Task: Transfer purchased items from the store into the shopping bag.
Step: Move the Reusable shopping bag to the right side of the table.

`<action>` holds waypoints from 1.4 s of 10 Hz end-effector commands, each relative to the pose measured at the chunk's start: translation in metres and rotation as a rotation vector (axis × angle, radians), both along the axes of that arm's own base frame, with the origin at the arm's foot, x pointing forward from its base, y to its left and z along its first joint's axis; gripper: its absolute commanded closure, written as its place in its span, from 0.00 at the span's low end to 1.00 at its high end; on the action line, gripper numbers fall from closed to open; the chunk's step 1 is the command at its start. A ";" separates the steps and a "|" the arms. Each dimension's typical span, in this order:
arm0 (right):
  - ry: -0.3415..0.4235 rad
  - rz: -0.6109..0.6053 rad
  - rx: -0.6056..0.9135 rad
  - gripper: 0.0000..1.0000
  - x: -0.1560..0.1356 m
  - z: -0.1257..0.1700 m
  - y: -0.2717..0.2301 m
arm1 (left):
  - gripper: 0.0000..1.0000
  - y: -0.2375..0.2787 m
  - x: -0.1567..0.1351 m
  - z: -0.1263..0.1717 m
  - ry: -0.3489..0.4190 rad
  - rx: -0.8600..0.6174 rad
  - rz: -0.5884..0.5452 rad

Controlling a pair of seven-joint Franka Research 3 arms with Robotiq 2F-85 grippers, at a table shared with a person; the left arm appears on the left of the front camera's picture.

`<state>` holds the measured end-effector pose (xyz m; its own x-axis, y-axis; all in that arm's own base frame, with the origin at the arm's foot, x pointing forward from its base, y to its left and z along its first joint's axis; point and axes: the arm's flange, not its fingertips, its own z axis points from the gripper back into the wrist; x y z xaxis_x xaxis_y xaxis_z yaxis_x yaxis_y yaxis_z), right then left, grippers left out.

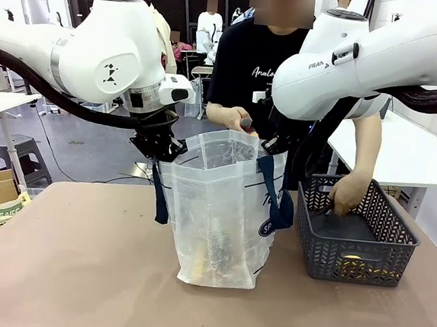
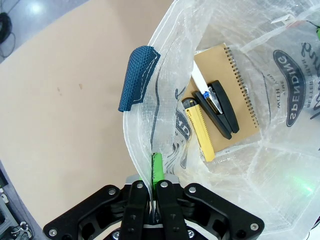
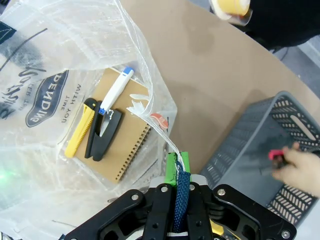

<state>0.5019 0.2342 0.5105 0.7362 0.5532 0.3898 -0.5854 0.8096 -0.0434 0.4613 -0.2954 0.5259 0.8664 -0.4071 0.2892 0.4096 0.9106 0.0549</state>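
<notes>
A brown tabletop point(image 1: 63, 272) carries everything, with the translucent white shopping bag point(image 1: 214, 209) standing upright near its middle, mouth held wide between the two arms, and the dark grey perforated basket point(image 1: 352, 252) just beside it on the robot's right, apart from the bag. The left gripper point(image 1: 157, 147) sits at the bag's left rim; in the left wrist view the left gripper point(image 2: 155, 170) has its jaws closed flat on the thin plastic rim, a green pad showing, while a navy strap handle point(image 2: 137, 77) hangs free over the outside of the bag wall. The right gripper point(image 1: 275, 144) holds the opposite rim; in the right wrist view the right gripper point(image 3: 177, 167) has its jaws closed on the plastic edge together with the other navy strap. Across the tabletop a person in a black top has one hand point(image 1: 229, 117) over the bag's far rim and the other hand point(image 1: 347, 194) down inside the basket, fingers on a small red piece point(image 3: 275, 155). On the bag's floor lies a kraft-brown spiral notebook point(image 2: 216, 62), and on it a black stapler point(image 2: 222, 107), a yellow utility knife point(image 2: 200, 130) beside that, and a white pen with a blue cap point(image 3: 116, 90). A small yellow item point(image 1: 353, 261) lies low in the basket
</notes>
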 end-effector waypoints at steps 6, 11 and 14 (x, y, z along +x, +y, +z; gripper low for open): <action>0.001 -0.002 0.000 1.00 0.000 -0.001 -0.001 | 1.00 0.001 0.000 0.000 0.000 0.000 0.002; 0.001 -0.002 0.000 1.00 0.000 -0.001 -0.001 | 1.00 0.001 0.000 0.000 0.000 0.000 0.002; 0.001 -0.002 0.000 1.00 0.000 -0.001 -0.001 | 1.00 0.001 0.000 0.000 0.000 0.000 0.002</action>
<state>0.5019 0.2342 0.5105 0.7362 0.5532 0.3898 -0.5854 0.8096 -0.0434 0.4613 -0.2954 0.5259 0.8664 -0.4071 0.2891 0.4096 0.9106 0.0549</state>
